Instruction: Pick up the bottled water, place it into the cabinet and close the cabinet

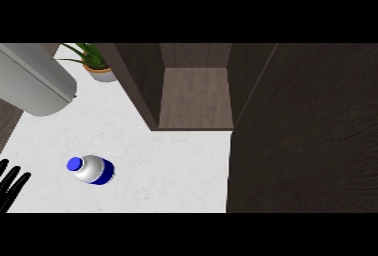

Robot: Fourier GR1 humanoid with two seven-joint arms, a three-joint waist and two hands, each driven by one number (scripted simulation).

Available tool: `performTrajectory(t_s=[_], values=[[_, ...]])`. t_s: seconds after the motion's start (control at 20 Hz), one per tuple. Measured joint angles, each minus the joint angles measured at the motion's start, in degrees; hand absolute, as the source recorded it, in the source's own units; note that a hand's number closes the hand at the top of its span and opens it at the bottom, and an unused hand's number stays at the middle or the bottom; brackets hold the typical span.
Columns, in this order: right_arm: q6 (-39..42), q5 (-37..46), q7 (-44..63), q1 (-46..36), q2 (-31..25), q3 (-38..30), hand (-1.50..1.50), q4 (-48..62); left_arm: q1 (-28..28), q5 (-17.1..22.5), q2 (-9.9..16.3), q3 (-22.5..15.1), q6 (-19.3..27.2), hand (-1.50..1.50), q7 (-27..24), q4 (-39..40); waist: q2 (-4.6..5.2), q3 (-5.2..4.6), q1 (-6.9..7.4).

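The bottled water (91,169) stands on the white counter at the left, seen from above: a blue cap, a silvery body and a blue band. The dark wooden cabinet (195,95) is at the back centre with its inside shelf showing. Its open door (306,130) fills the right side of the view. My left hand (11,186) shows at the lower left edge, fingers straight and pointing up, a little to the left of the bottle and apart from it. My right hand is out of view.
A large grey rounded appliance (37,80) occupies the upper left corner. A small potted plant (96,62) stands behind it, next to the cabinet's left wall. White counter (170,170) lies between the bottle and the open door.
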Motion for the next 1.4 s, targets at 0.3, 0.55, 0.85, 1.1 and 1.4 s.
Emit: performTrajectory(t_s=[0.3, 0.55, 0.85, 1.1, 1.4], values=[[0.10, 1.52, -1.45, 0.52, -0.06, 1.33, -1.50, 0.61, -5.70, -6.50, 0.08, 1.89, -3.09, -1.50, -4.67, 9.42, 0.04, -0.02, -0.06], [0.77, 0.69, -2.56, 0.97, -0.92, 0.54, -1.50, 1.58, -10.84, -12.63, 1.05, 3.27, -5.10, -1.50, -9.53, 17.90, 0.05, -0.02, -0.19], [1.65, 1.08, -4.93, 4.15, -1.77, 1.68, -1.50, 0.76, -17.16, -20.48, 1.89, 3.01, -5.25, -1.50, -15.33, 28.98, 0.06, -0.02, -0.36], [1.50, 0.91, -5.49, 3.02, -1.64, 1.49, -1.50, 1.93, -21.12, -25.20, 2.69, 2.63, -5.48, -1.50, -20.18, 39.21, 0.10, -0.04, -0.32], [2.06, 1.08, -7.21, 5.47, -2.23, 2.79, -1.50, 1.34, -25.62, -29.09, 2.93, 1.95, -4.40, -1.50, -25.03, 50.79, 0.09, -0.04, -0.44]])
